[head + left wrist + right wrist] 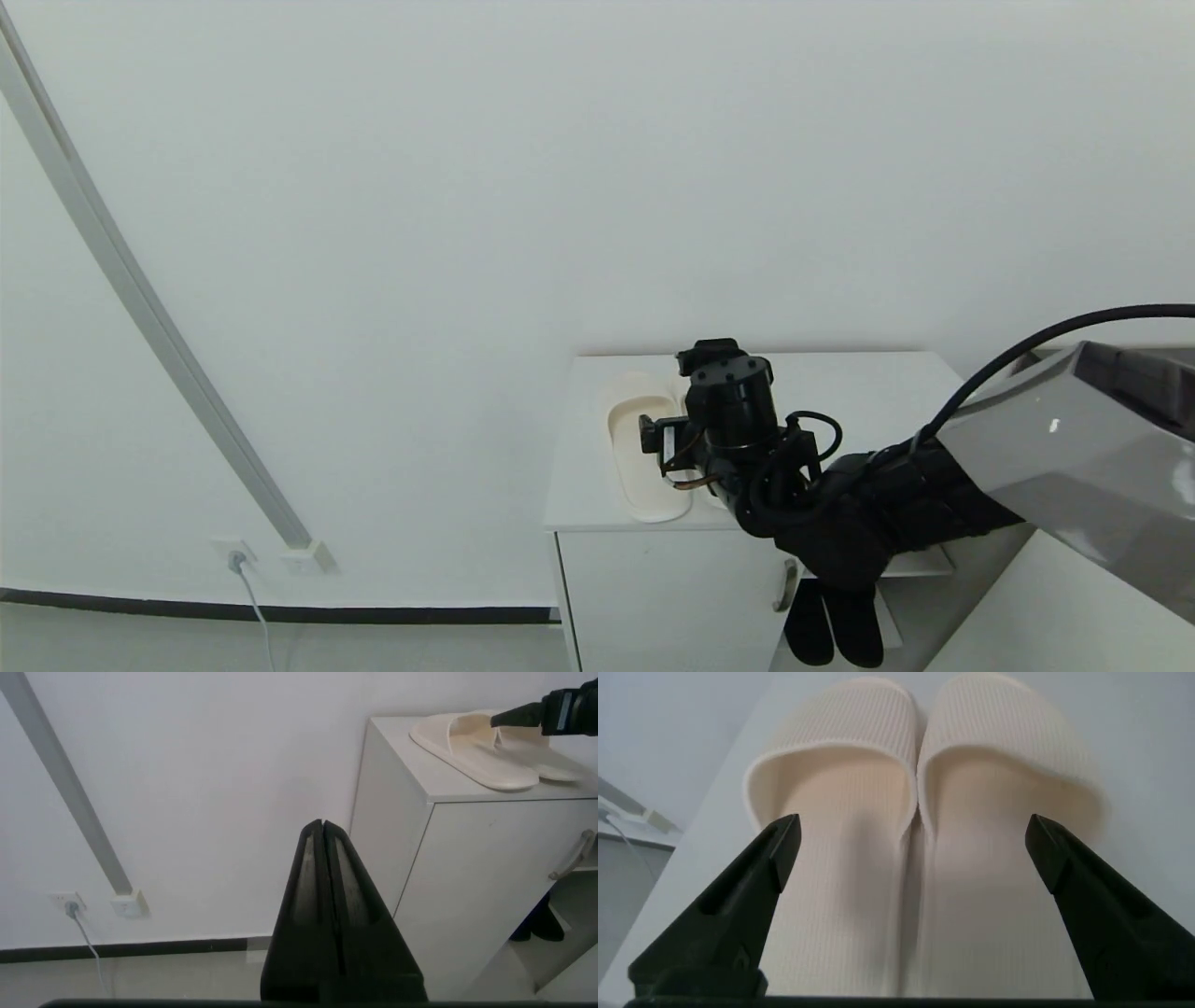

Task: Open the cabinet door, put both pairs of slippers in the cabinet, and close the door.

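Two cream slippers [868,877] on cabinet [859,392] top | right gripper [912,828] spread wide, empty, straddling them

Right arm [868,523] covers most of the right one of the cream slippers [644,448] (left one partly covered). Their near ends are cropped in the right wrist view. Cabinet [653,597] lower part cropped. Dark slippers [834,627] in it: far ends behind the arm. Handle [790,586] visible.
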